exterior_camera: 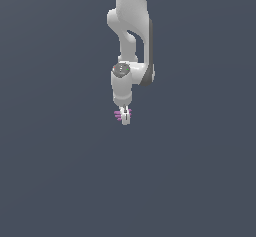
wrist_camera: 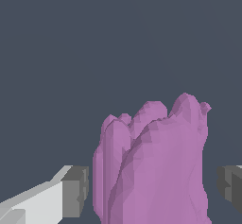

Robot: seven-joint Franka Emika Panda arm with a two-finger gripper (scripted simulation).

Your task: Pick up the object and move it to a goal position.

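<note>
Ext. view: the white Panda arm hangs straight down from the top edge, wrist turned so the gripper points at the ground. Around it there's just a flat, even slate-grey field, w/ no seam, no horizon and no edge visible. Can't tell where surface ends and backdrop begins, so no worktop can be made out as such. No shadow is visible under the arm either.

The object, a tiny magenta-purple item w/ short parallel ridges, sits right at the fingers, poking out toward the ext. view's left of the fingertips. It's near frame centre and about as big as the gripper's fingers.

Wrist view: the object fills the lower middle, a lumpy purple mass w/ rounded, finger-like ridges standing side by side. One grey finger pad is on one side of it and another on the opposite side, w/ the object between them. The fingers are set fairly wide; a thin gap shows on each side, so can't tell if the pads actually grip it. Behind it is the same plain grey.
</note>
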